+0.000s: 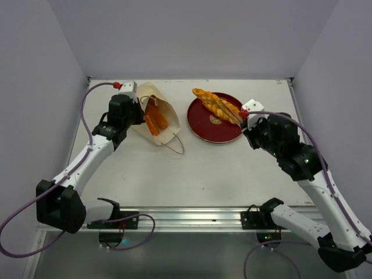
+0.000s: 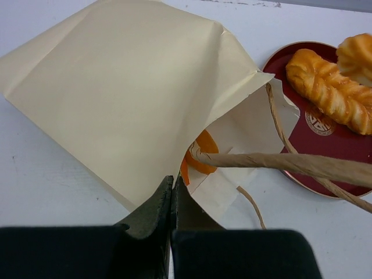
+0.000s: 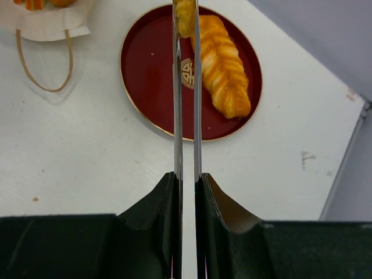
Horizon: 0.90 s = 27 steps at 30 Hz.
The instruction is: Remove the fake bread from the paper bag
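The cream paper bag (image 1: 152,104) lies on its side at the back left, mouth towards the plate. Orange fake bread (image 1: 154,121) shows inside its mouth, also in the left wrist view (image 2: 204,158). My left gripper (image 1: 138,114) is shut on the bag's upper mouth edge. My right gripper (image 1: 249,120) is shut on metal tongs (image 3: 186,116). The tong tips pinch a small orange bread piece (image 3: 185,17) over the red plate (image 3: 151,87). A long orange twisted roll (image 3: 225,70) lies on the plate.
The bag's brown cord handles (image 2: 290,163) trail towards the plate; one loop lies on the table (image 1: 176,145). The white table is walled at the back and both sides. A metal rail (image 1: 192,215) runs along the near edge.
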Motion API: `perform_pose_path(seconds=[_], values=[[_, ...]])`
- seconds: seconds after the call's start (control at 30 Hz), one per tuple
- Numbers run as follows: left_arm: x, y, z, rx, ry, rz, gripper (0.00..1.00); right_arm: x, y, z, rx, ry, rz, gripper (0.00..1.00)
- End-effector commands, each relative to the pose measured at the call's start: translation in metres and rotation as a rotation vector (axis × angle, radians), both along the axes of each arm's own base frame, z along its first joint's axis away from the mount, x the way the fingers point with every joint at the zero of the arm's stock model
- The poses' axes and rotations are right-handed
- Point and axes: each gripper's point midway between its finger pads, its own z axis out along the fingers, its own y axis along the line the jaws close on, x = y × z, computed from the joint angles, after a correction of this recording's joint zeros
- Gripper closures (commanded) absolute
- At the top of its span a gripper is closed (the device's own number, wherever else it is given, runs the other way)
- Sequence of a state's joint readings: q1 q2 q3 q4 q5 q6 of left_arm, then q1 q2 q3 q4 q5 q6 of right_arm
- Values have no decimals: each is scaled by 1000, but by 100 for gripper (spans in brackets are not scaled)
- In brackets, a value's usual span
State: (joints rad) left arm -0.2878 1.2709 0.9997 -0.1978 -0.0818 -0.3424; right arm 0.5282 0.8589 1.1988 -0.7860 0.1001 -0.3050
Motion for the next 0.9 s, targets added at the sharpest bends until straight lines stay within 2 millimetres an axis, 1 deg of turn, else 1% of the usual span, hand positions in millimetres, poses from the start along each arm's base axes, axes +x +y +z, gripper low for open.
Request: perform_pose_path(seconds=[0.0, 0.1, 0.13, 0.23, 0.3, 0.4, 0.47, 0.53, 0.57, 0.6, 0.67, 0.7, 0.8, 0.87], values=[[-4, 0, 28, -20, -87, -28, 100, 28, 8, 2, 210, -4, -160, 100], [-8, -1, 28, -29, -91, -37, 100, 35, 10, -7, 273, 26, -209, 100], [-9, -1, 29, -31, -93, -39, 100, 37, 11, -13, 295, 53, -232, 100], [-12, -2, 28, -35, -95, -48, 100, 42, 13, -24, 379, 122, -273, 100], [-13, -1, 28, -36, -97, -49, 100, 43, 17, -27, 463, 182, -284, 100], [-16, -2, 26, -34, -97, -53, 100, 43, 25, -22, 570, 255, -250, 100], [-16, -1, 24, -33, -96, -52, 100, 43, 28, -14, 634, 279, -246, 100], [-17, -1, 24, -32, -98, -54, 100, 40, 35, -11, 679, 316, -224, 100], [-17, -1, 23, -34, -97, -55, 100, 39, 37, -12, 709, 343, -229, 100], [-18, -1, 22, -32, -96, -56, 100, 37, 43, -16, 728, 386, -208, 100], [-18, -1, 23, -36, -98, -56, 100, 37, 48, -25, 767, 449, -219, 100], [-19, -2, 21, -36, -97, -57, 100, 36, 53, -27, 781, 481, -200, 100], [-19, -2, 23, -41, -100, -56, 100, 39, 55, -35, 798, 520, -218, 100], [-19, -2, 21, -43, -97, -56, 100, 43, 52, -37, 805, 524, -236, 100]])
